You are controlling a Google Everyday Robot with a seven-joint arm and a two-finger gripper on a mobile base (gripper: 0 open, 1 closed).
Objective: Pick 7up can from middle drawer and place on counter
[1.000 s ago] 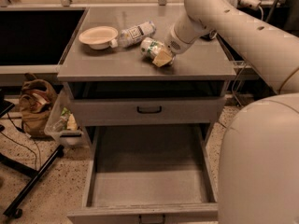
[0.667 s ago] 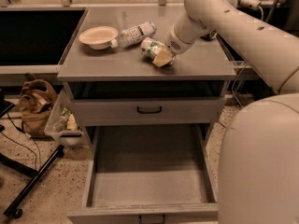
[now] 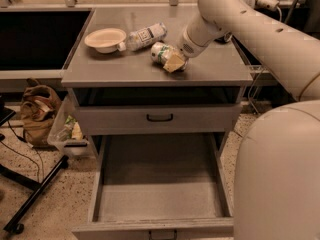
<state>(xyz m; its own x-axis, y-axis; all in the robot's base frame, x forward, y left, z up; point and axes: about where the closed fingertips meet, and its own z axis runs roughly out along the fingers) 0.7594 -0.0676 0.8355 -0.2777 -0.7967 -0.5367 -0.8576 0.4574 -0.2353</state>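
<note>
The 7up can (image 3: 160,52), white and green, lies on its side on the counter (image 3: 100,69) near the middle right. My gripper (image 3: 172,61) is at the can's right end, low over the counter and touching the can. My arm (image 3: 250,24) reaches in from the upper right. The middle drawer (image 3: 160,204) is pulled far out below; its grey floor holds nothing.
A shallow tan bowl (image 3: 105,38) and a clear plastic bottle (image 3: 142,36) on its side lie on the counter left of the can. The shallower drawer with the black handle (image 3: 160,117) sits above the open one. A brown bag (image 3: 37,111) and a bin (image 3: 67,131) stand on the floor at left.
</note>
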